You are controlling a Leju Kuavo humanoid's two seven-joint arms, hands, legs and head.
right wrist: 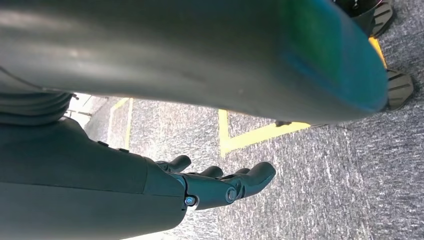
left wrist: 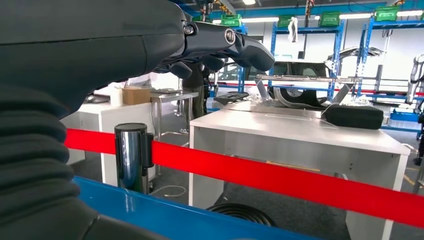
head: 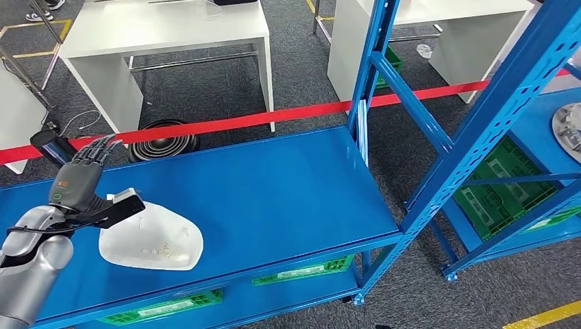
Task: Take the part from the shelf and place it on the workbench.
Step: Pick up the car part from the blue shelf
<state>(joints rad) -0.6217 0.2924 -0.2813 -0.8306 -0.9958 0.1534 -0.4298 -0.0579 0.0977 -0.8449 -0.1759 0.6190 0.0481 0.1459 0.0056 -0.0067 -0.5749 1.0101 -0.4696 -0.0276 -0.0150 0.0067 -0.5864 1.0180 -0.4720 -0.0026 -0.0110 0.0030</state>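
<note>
At the lower left of the head view, the white part point(head: 152, 241) lies flat on the blue shelf point(head: 274, 185), close to the shelf's front edge. The left hand point(head: 81, 175) is raised just above and beside the part's upper left corner, fingers extended and slightly spread, holding nothing; whether the wrist housing actually touches the part cannot be told from this angle. The left wrist view agrees: the fingers point(left wrist: 220, 42) reach out over the shelf edge toward the red barrier tape point(left wrist: 280, 177), with nothing between them.

Risks noted. The part is broad, shallow and smooth-looking (likely a thin moulded shell), so a grasp taken at one corner could let it pivot or slip free. Since it sits near the front lip, a push from the descending hand could slide it off the shelf. The blue upright point(head: 373, 68) stands well to the right and poses little hazard.

The right hand point(right wrist: 220, 185) hangs over grey carpet, fingers loosely spread and empty.
</note>
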